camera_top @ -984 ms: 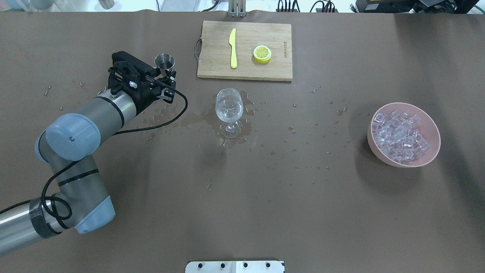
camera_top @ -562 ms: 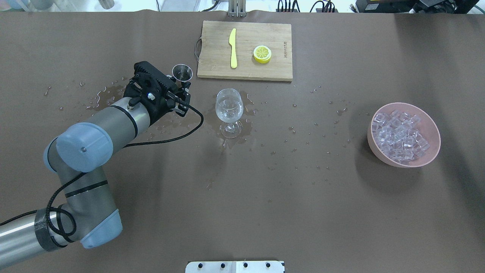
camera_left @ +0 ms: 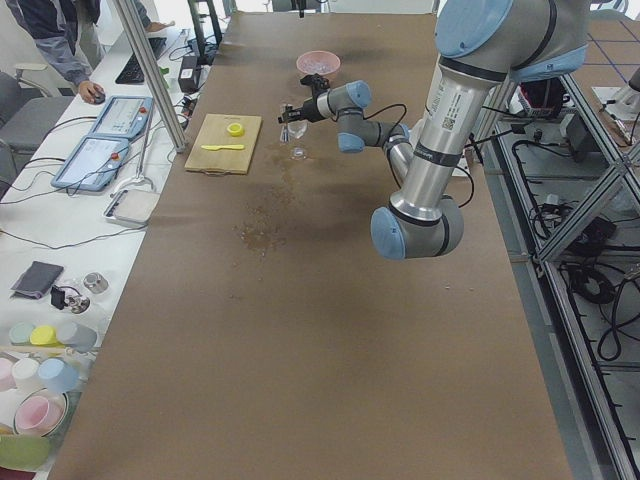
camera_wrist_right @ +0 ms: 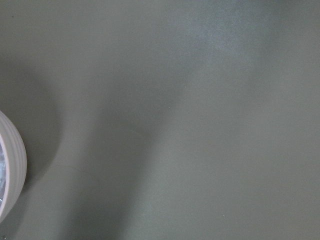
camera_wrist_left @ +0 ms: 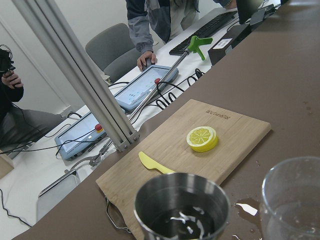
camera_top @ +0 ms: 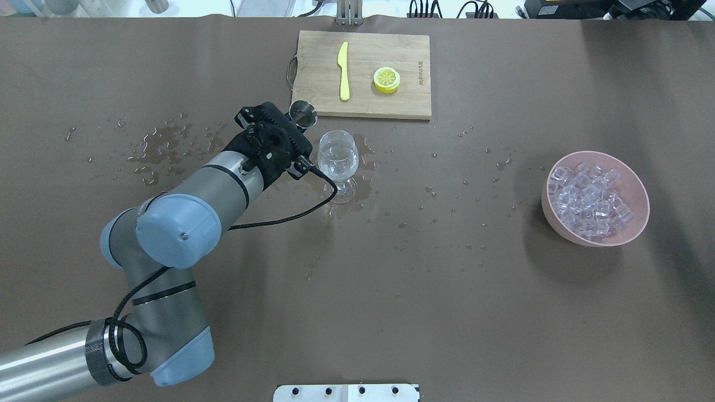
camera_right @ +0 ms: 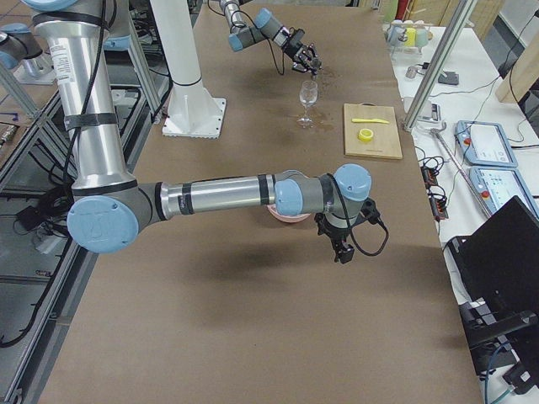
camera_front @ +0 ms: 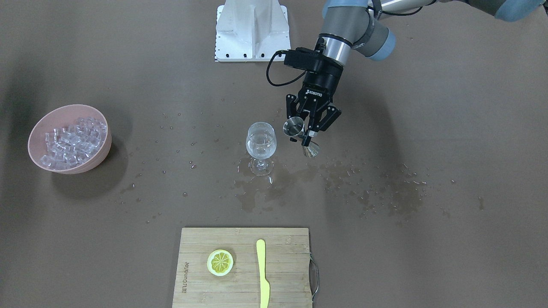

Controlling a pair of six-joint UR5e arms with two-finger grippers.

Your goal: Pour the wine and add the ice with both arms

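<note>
Jigger (camera_front: 294, 127): carrying wine (camera_wrist_left: 182, 226), hanging at wine glass's (camera_top: 337, 156) ten o'clock.
Left gripper (camera_front: 305, 133): pinching the jigger.
Right gripper (camera_right: 341, 240): hovering beside bowl (camera_wrist_right: 15, 160); finger spread, cannot tell.

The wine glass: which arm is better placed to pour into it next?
Left. The left claw holds the jigger, with wine in it, right beside the glass. The right claw is far off, by the bowl of ice.
</note>
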